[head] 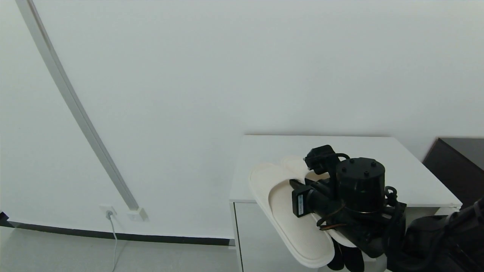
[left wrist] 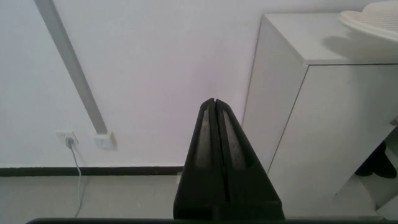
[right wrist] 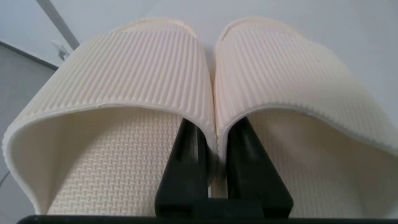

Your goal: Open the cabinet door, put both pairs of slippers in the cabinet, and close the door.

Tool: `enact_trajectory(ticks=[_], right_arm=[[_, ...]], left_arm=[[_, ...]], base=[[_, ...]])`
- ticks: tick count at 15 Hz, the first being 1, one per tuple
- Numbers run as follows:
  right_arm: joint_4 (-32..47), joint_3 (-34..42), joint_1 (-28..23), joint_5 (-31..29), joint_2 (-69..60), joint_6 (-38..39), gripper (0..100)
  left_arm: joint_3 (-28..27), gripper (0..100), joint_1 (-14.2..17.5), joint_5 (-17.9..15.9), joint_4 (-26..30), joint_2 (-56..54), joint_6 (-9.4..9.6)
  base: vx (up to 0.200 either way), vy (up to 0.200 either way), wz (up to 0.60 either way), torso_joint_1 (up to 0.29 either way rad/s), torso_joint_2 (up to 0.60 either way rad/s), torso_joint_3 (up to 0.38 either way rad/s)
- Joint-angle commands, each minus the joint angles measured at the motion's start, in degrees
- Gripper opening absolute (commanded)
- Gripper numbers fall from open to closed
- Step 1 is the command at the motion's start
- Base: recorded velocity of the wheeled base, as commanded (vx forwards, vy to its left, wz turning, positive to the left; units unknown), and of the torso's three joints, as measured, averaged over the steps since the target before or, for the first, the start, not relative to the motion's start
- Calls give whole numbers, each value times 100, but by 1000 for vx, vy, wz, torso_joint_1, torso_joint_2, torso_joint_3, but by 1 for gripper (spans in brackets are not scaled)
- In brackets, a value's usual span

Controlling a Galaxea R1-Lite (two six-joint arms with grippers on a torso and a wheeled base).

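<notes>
A cream pair of slippers (head: 291, 211) hangs side by side over the front left corner of the white cabinet (head: 378, 158). My right gripper (right wrist: 214, 134) is shut on their two touching inner walls, one finger inside each slipper. The ribbed straps (right wrist: 149, 68) point away from the wrist. My left gripper (left wrist: 214, 102) is shut with nothing in it, held low to the left of the cabinet (left wrist: 280, 93), whose side and front panel face it. A dark shape (left wrist: 378, 165), perhaps dark slippers, sits low at the cabinet front, also under the cream pair (head: 346, 258).
A slanted grey cable duct (head: 75, 105) runs down the white wall to sockets (head: 108, 211) with a plugged white cord. Dark furniture (head: 457, 162) stands right of the cabinet. Open grey floor (head: 94, 253) lies to the cabinet's left.
</notes>
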Motion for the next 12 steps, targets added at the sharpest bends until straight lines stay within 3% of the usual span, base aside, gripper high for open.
enact_trajectory(ticks=[1,2,12], right_arm=[[-1,2,11,-4,0,1,0],[-9,2,19,-4,0,1,0],[-141,81,46,-4,9,-95,0]], left_arm=[[0,0,7,-2,0,-1,2],[0,0,7,-2,0,-1,2],[0,0,-2,-2,0,-1,2]], base=[[0,0,0,0,0,0],[0,0,0,0,0,0],[-200,0,0,4,2,4]])
